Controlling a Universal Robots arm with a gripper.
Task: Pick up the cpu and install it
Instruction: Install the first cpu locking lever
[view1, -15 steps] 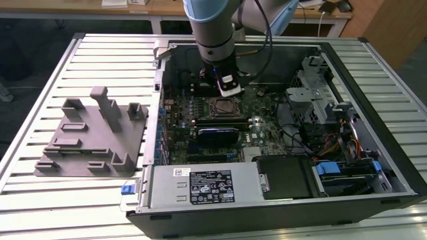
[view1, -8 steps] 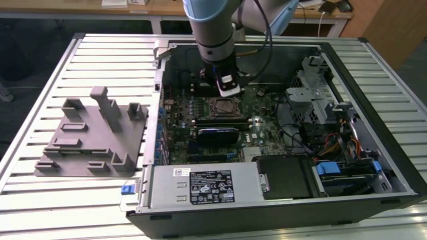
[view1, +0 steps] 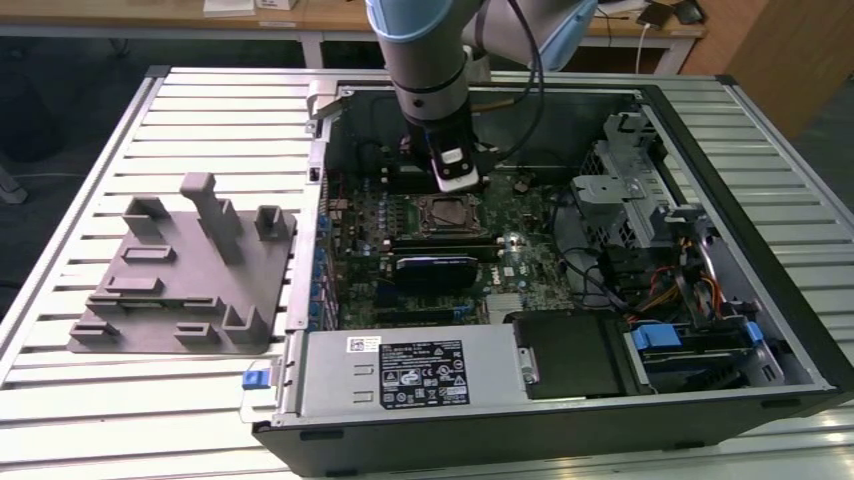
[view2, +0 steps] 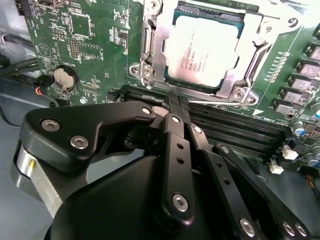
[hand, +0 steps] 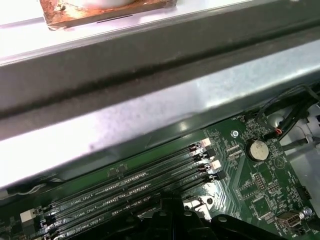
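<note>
Exterior view: gripper (view1: 455, 185) poised above motherboard socket (view1: 442, 213); second wrist view: fingers (view2: 176, 107) pressed together, nothing held, cpu (view2: 204, 49) already seated in socket (install apparently done); first wrist view: memory slots (hand: 135, 182) beneath.

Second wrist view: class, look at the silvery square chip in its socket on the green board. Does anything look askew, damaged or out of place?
Nothing stands out. The silvery square cpu lies flat and square inside the metal socket frame on the green motherboard, with its edges parallel to the frame. The black gripper sits beside the socket, apart from the chip.
</note>
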